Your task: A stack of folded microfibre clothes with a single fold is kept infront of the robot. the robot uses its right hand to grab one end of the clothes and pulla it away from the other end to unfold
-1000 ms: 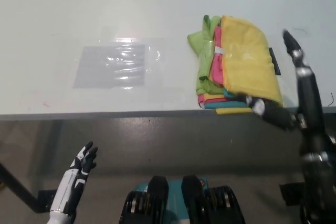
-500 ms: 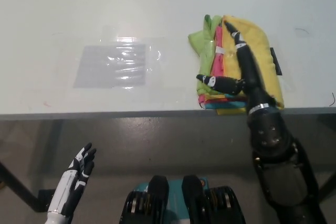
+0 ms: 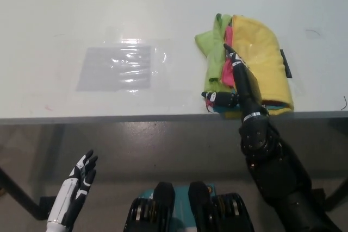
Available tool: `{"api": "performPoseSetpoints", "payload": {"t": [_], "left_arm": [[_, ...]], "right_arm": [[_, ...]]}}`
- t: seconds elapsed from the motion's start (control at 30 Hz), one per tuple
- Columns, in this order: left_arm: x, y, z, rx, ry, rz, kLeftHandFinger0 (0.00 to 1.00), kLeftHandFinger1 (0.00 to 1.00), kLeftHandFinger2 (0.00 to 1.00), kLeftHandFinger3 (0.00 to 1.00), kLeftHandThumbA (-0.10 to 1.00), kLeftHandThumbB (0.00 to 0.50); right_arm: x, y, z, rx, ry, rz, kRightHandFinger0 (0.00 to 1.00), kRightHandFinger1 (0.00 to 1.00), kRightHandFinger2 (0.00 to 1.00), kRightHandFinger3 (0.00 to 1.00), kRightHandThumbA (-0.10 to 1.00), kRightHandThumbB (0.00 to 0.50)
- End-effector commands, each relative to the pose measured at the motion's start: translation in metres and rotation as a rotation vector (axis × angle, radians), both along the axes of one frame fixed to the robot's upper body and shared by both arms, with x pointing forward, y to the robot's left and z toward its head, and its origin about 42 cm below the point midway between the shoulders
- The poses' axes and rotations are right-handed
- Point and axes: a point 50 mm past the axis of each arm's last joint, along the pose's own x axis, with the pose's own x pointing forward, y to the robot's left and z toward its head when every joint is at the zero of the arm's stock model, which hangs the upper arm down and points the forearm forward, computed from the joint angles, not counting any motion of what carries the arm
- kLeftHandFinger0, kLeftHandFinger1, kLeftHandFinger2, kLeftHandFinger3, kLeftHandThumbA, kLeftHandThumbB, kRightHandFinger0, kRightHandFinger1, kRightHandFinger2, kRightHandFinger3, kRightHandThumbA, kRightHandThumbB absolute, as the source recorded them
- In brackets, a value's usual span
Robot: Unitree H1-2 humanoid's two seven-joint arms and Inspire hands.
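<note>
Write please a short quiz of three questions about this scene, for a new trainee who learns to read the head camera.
1. True or false: the black right hand lies on the stack of cloths.
2. Which cloth is on top of the stack? A) blue B) yellow C) white
3. Where is the white left hand, and does it hold anything?

Key
1. True. It reaches over the table's near edge onto the left part of the stack.
2. B. The yellow cloth is on top; green and pink edges show at its left.
3. At lower left, below the table edge, open and holding nothing.
</note>
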Motion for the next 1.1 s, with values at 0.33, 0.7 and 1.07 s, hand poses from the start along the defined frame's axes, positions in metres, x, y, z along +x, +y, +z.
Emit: {"api": "performPoseSetpoints", "payload": {"t": [0.33,0.7,1.07], "left_arm": [[-0.002,0.006,0.006,0.025,-0.025,-0.021,1.0,1.0,1.0,1.0,0.9,0.309],[-0.005,0.008,0.008,0.071,-0.014,-0.028,1.0,1.0,1.0,1.0,0.87,0.247],[0.003,0.007,0.011,0.063,-0.035,-0.034,1.0,1.0,1.0,1.0,0.87,0.262]], "right_arm": [[0.009,-0.026,0.041,0.063,-0.148,-0.047,1.0,1.0,1.0,1.0,0.99,0.176],[0.008,-0.028,0.036,0.161,-0.132,-0.064,1.0,1.0,1.0,1.0,0.98,0.188],[0.013,-0.041,0.009,0.148,-0.041,-0.17,0.01,0.02,0.09,0.15,0.26,0.173]]}}
